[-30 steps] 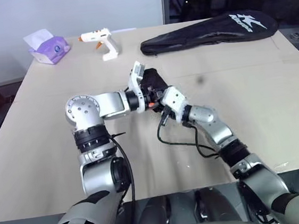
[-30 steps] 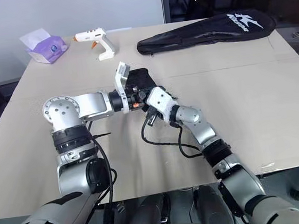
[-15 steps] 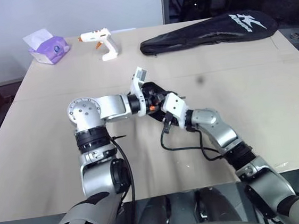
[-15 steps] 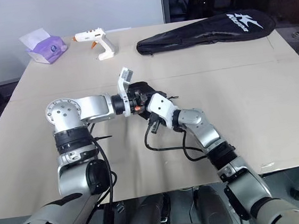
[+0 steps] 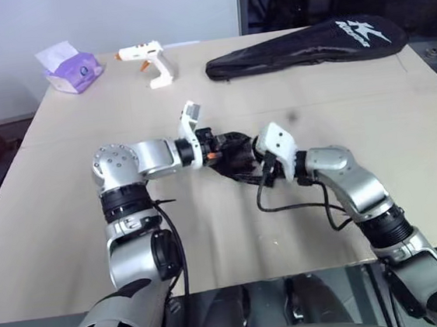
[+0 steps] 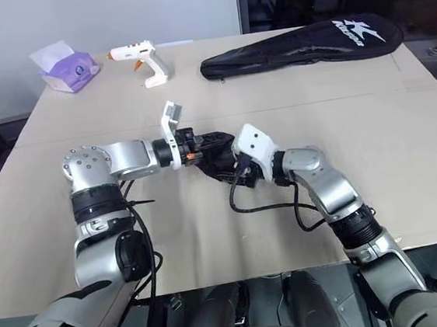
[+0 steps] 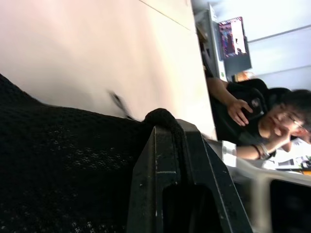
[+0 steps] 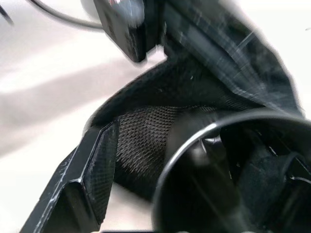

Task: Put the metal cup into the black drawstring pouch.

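Cup (image 8: 214,179) sits inside the pouch (image 5: 233,156), its shiny rim showing in the right wrist view against black mesh. The pouch hangs mid-frame over the table (image 5: 69,226), between both grippers. Left gripper (image 5: 215,150) is clamped tight on the pouch's fabric edge. Right gripper (image 5: 256,163) is at the pouch's other side, its fingers (image 8: 82,179) spread apart around the mouth.
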Action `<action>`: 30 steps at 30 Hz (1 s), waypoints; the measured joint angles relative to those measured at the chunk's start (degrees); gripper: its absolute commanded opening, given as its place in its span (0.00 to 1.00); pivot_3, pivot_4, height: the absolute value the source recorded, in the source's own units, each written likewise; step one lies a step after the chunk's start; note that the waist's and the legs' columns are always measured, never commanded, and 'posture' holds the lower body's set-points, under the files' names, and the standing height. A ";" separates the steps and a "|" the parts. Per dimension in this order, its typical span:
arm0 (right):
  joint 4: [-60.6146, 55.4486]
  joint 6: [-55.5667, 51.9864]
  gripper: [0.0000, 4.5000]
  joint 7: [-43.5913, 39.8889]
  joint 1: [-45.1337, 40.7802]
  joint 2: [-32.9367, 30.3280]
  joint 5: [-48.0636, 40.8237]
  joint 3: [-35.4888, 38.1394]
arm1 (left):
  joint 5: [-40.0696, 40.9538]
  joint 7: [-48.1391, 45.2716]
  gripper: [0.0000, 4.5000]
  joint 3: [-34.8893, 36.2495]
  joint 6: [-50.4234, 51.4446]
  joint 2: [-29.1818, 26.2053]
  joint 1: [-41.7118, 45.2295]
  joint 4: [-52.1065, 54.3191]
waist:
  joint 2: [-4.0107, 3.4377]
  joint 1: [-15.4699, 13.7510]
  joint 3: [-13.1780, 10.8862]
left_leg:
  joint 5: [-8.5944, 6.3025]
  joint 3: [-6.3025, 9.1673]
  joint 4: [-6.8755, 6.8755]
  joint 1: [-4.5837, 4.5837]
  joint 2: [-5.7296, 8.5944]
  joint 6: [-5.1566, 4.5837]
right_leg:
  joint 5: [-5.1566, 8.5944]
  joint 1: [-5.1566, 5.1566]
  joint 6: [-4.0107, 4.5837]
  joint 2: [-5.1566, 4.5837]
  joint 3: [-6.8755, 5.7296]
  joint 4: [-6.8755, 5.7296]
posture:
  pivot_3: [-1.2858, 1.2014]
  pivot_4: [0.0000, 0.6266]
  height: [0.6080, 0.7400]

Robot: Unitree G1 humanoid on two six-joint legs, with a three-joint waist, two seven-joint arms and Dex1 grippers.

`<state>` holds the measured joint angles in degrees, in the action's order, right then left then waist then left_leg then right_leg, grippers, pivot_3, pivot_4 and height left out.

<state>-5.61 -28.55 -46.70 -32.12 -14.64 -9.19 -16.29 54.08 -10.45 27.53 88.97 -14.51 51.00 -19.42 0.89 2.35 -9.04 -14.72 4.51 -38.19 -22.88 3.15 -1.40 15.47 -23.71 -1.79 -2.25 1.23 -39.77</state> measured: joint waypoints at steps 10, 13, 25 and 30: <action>0.77 -3.94 0.01 3.68 2.08 2.13 -1.26 0.46 | -2.21 -5.67 0.00 -5.10 -1.77 -0.82 -1.72 2.51 | 0.00 -0.29 0.00 | 0.00 -0.01 0.01 -0.02 0.03 -0.01 | 0.00 0.00 0.00 -0.03 0.01 0.04 | 0.52 0.24 1.00; 1.83 -3.58 0.01 4.89 2.06 2.87 -1.16 0.56 | -2.26 -6.11 0.00 -5.58 -1.85 -0.81 -1.74 3.19 | 0.00 -0.19 0.00 | 0.00 0.00 0.02 -0.02 0.02 -0.01 | 0.00 -0.01 0.00 -0.02 0.01 0.03 | 0.52 0.24 1.00; 2.20 -2.44 0.25 5.55 3.33 3.65 -2.65 0.79 | -3.82 -8.82 0.00 -8.16 -2.15 -3.18 -2.81 4.44 | 0.00 -0.13 0.00 | 0.00 -0.01 0.02 -0.02 0.02 -0.01 | 0.00 -0.01 0.00 -0.02 0.02 0.04 | 0.52 0.24 1.00; 2.13 -2.27 0.46 6.30 3.38 3.39 -2.48 1.06 | -4.97 -10.32 0.00 -9.39 -2.66 -3.66 -2.91 4.43 | 0.00 -0.26 0.00 | 0.00 0.00 0.02 -0.02 0.02 -0.01 | 0.00 -0.01 0.00 -0.02 0.01 0.04 | 0.52 0.24 1.00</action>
<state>-3.48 -30.82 -40.41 -28.74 -11.25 -11.67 -15.23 49.11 -20.77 18.13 86.31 -18.18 48.09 -14.99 0.89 2.10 -9.04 -14.72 4.51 -38.17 -22.90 3.17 -1.41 15.47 -23.72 -1.79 -2.27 1.24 -39.73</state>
